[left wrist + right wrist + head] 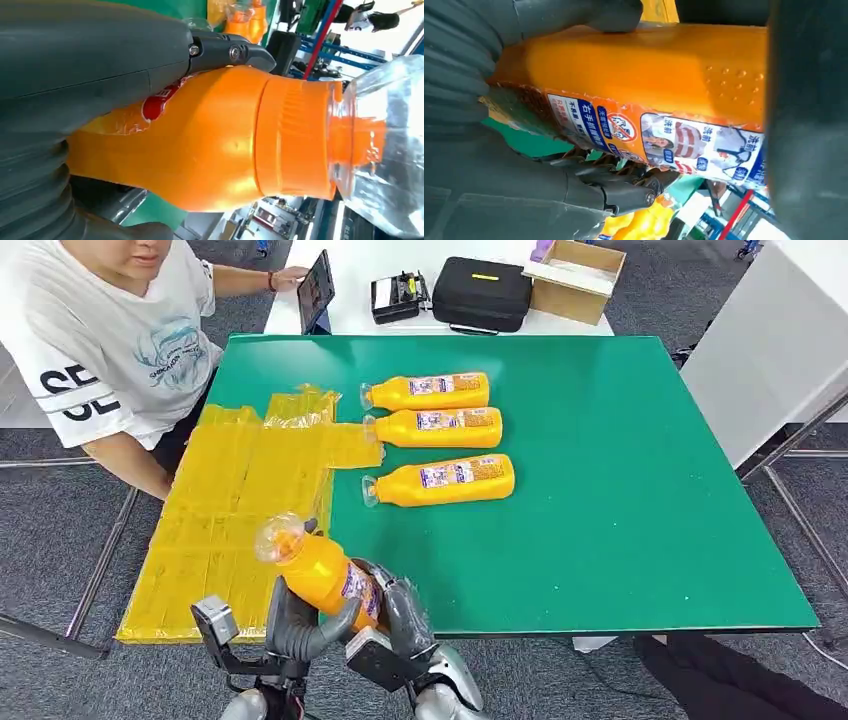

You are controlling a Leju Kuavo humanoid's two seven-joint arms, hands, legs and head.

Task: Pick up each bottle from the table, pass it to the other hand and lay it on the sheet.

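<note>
Both hands grip one orange bottle (318,575) at the green table's (640,540) near edge, left hand (295,625) and right hand (400,615) wrapped around its body. The right wrist view shows its label; the head view, three bottles (440,436) lying beside the yellow sheet (220,510).

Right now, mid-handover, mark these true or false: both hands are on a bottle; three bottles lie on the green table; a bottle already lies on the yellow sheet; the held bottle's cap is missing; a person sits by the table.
1. Both the left hand and right hand grip the held bottle: true.
2. Three bottles lie on the table: true.
3. A bottle lies on the sheet: false, none is there yet.
4. The cap is missing: false, a clear cap is on.
5. A person sits by the table: true.
</note>
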